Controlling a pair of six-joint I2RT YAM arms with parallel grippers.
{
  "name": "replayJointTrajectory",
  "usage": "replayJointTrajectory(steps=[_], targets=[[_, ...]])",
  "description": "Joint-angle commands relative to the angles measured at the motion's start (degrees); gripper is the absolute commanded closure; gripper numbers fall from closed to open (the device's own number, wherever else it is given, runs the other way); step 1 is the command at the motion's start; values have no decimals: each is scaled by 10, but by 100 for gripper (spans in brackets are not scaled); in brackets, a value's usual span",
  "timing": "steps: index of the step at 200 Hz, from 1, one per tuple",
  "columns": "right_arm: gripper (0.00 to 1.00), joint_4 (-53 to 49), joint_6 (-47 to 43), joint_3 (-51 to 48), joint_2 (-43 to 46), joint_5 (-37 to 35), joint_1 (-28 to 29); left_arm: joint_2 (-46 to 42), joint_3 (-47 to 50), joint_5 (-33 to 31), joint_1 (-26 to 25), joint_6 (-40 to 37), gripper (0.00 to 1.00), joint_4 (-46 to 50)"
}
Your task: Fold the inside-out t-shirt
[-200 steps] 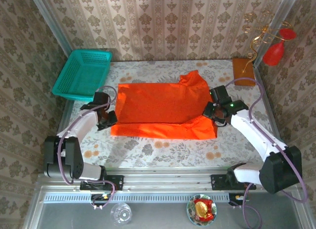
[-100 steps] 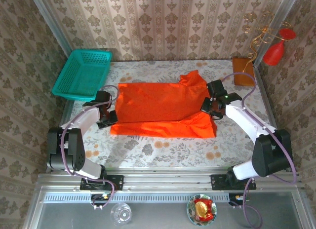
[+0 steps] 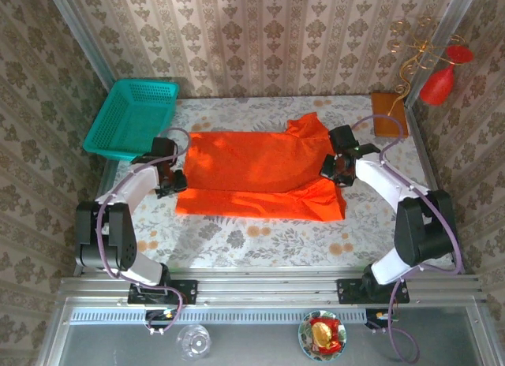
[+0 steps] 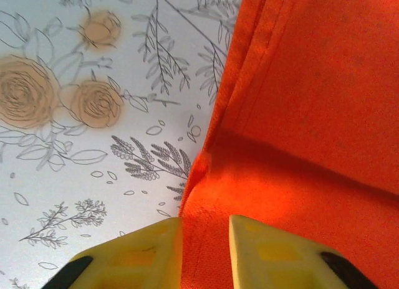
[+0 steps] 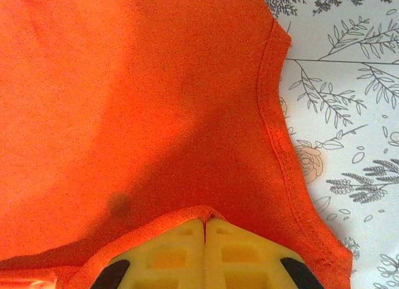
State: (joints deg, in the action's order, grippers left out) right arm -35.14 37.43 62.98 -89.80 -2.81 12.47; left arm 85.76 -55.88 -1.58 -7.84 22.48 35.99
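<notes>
Top view: orange-red t-shirt lies flat across the middle of the flowered bench, long side running left to right, an upper layer doubled over a lower one that shows as a strip along the near edge. One sleeve bunches up at the far right corner of the cloth. Left arm reaches in from the near left; the left jaws sit at the shirt's left edge, low over the bench. Right arm reaches in from the near right; the right jaws sit at the shirt's right edge, just below the bunched sleeve. Teal basket at the far left corner, apart from the shirt. Brown block at the far right, red vase beyond it. Left wrist view: two yellow fingers at the bottom, left jaws slightly apart, a narrow gap between them. The shirt's stitched left edge runs up from that gap, cloth to the right, bare bench to the left. Cloth fills the gap; whether the pads touch it I cannot tell. Right wrist view: right jaws pressed together, a small ridge of orange cloth pinched at their tips. The shirt spreads away above and left; its hemmed edge curves down the right side, with bench showing past it.
</notes>
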Motion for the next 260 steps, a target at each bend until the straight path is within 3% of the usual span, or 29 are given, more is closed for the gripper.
replayJointTrajectory(steps=[1,16,61,131,178,188,221,260], targets=[[100,9,-10,17,-13,-9,-4,-46,-9,-16,-3,-13,71,42],[100,10,-11,19,-20,-8,-4,-65,5,7,-5,-6,72,43],[100,19,-9,20,-33,-1,-4,-58,68,64,-28,28,93,0],[98,26,-14,35,-66,-3,-7,44,98,41,-17,21,95,-11],[96,34,-24,44,-108,2,-11,41,105,32,-17,21,94,-7],[92,25,-29,51,-114,-6,-11,38,104,33,-18,21,94,-7],[63,-16,-44,67,-93,-29,-11,25,101,38,-18,20,92,0],[55,-51,-56,23,-5,18,-11,-6,96,34,-20,20,90,14]])
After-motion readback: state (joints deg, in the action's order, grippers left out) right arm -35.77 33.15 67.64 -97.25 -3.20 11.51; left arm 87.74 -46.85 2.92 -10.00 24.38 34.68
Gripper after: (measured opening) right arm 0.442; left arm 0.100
